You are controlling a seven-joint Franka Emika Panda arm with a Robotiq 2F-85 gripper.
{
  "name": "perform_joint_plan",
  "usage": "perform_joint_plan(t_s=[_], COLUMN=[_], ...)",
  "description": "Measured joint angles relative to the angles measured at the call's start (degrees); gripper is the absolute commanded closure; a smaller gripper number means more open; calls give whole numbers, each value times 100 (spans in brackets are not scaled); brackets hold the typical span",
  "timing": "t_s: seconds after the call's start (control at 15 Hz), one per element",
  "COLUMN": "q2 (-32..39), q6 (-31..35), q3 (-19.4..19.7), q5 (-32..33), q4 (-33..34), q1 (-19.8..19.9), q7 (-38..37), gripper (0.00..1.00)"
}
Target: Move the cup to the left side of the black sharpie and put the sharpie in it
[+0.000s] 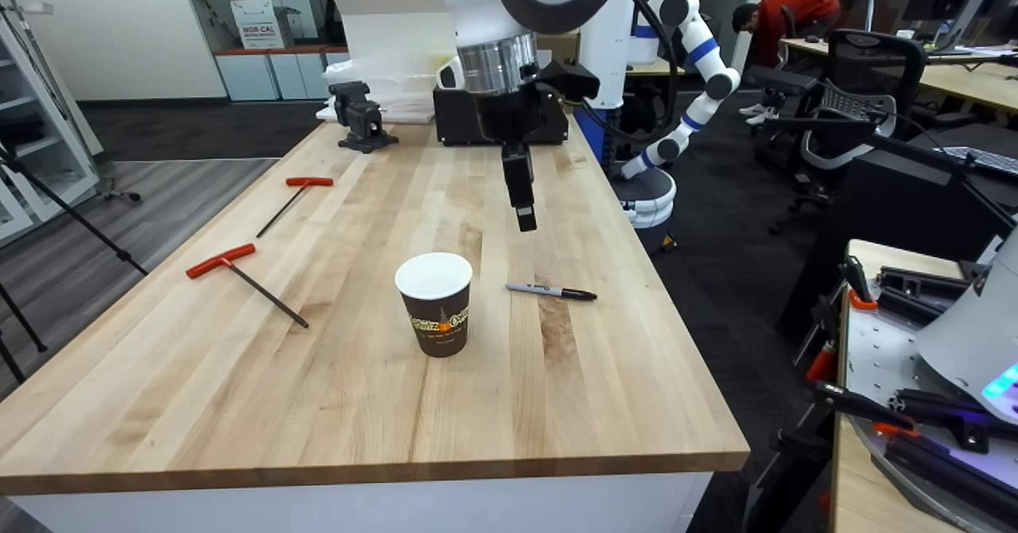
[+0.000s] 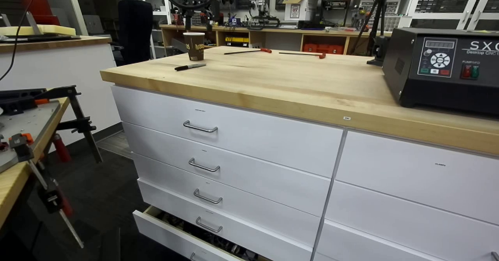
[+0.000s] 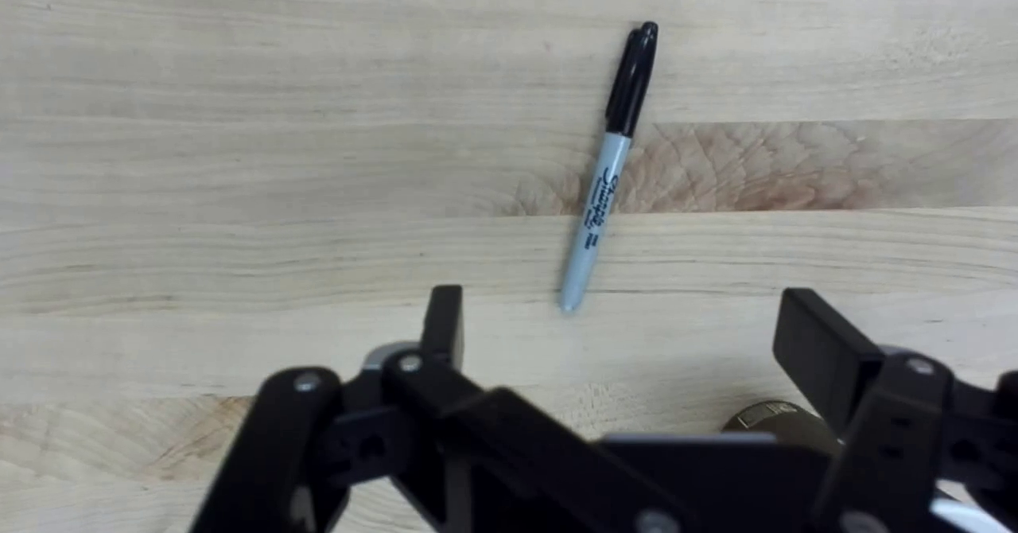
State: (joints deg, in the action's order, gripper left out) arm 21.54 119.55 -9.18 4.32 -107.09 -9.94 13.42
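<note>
Cup [image 1: 435, 304] — yellow lettering; marker [image 3: 609, 167] — printed "Sharpie".

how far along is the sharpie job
Done: nothing yet; the paper coffee cup stands left of the black-capped Sharpie in an exterior view. In hand: nothing; the gripper is open and empty. Remaining: the Sharpie, lying on the wooden tabletop, must go into the cup.
</note>
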Motion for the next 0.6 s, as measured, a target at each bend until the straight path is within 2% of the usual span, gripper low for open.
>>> perform_joint_plan(t_s=[0.27, 0.6], q2=[41, 134], q6=[656, 1802], q3=[83, 104], q5=[23, 86], q4=[-567, -1194], q1=[35, 35], q7=[-3, -131], gripper=[0, 0])
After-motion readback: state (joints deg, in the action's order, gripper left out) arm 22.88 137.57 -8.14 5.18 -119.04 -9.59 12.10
